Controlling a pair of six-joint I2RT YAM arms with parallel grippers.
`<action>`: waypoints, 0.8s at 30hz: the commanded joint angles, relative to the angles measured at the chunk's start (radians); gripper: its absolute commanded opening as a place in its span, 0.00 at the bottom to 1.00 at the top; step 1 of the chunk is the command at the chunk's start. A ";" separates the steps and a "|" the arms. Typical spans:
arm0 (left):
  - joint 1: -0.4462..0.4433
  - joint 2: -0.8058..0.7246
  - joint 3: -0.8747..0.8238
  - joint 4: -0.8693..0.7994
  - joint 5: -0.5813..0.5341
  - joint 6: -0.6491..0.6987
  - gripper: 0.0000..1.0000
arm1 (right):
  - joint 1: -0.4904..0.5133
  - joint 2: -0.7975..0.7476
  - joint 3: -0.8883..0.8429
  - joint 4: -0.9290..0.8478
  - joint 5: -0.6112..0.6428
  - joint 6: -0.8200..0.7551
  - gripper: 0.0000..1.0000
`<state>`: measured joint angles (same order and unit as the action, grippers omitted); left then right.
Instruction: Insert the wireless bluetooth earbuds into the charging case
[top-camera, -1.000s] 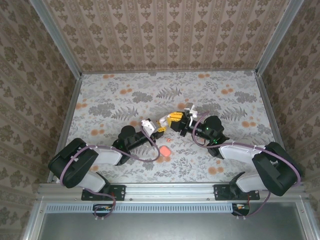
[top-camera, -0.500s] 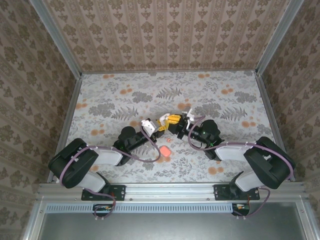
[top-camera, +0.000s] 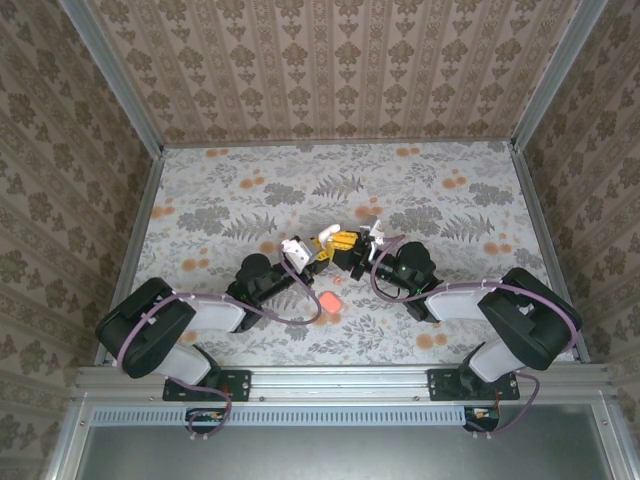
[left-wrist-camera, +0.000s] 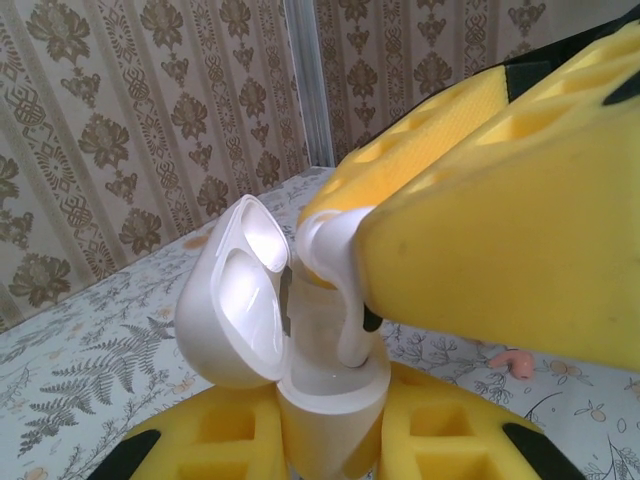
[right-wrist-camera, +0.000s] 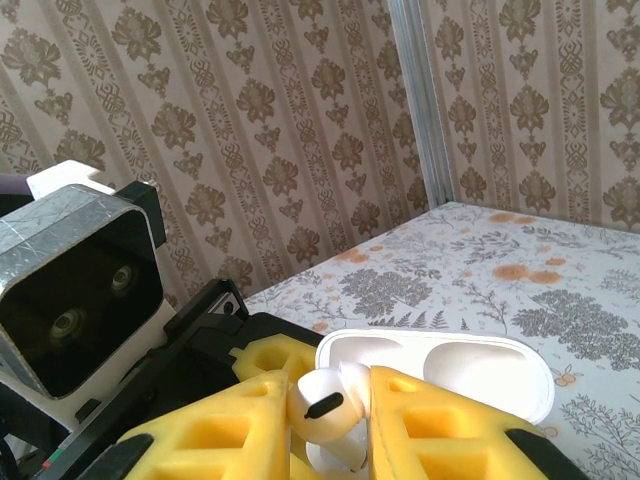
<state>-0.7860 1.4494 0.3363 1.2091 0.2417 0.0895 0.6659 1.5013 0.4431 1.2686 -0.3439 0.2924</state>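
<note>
- Pinching the open white charging case (left-wrist-camera: 335, 400) in my left fingers (left-wrist-camera: 210, 440), the yellow pads pressed against its base from both sides and holding it upright.
- Lid (left-wrist-camera: 235, 300) is flipped back to the left in the left wrist view, with its two hollow wells facing the base.
- My right fingers (right-wrist-camera: 440, 420) are clamped on a white earbud (right-wrist-camera: 325, 405); the bulb sits between the two yellow pads with a dark slot showing on it.
- From the left wrist view, the earbud hangs right over the case, its stem pointing down into the open base. I can't tell how deep it sits.
- In the top view both arms meet near the middle of the flowered surface (top-camera: 250, 190), fingertips nose to nose and lifted off it.
- On the surface just nearer the bases lies a small pinkish-red object (top-camera: 331, 300), apart from both sets of fingers.
- A tiny pink piece (left-wrist-camera: 515, 362) lies on the surface nearer the bases than the case; it's too small for me to say what it is.
</note>
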 joint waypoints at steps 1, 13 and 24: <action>-0.011 -0.030 0.030 0.047 -0.008 -0.008 0.09 | 0.008 0.016 0.010 0.052 0.016 0.013 0.24; -0.015 -0.031 0.033 0.044 -0.010 -0.010 0.09 | 0.020 0.030 0.034 0.061 0.024 0.000 0.23; -0.027 -0.032 0.039 0.050 -0.010 -0.023 0.09 | 0.019 0.028 0.029 0.064 0.034 -0.014 0.23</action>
<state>-0.7940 1.4445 0.3435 1.2083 0.2146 0.0891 0.6788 1.5204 0.4553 1.2968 -0.3283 0.2882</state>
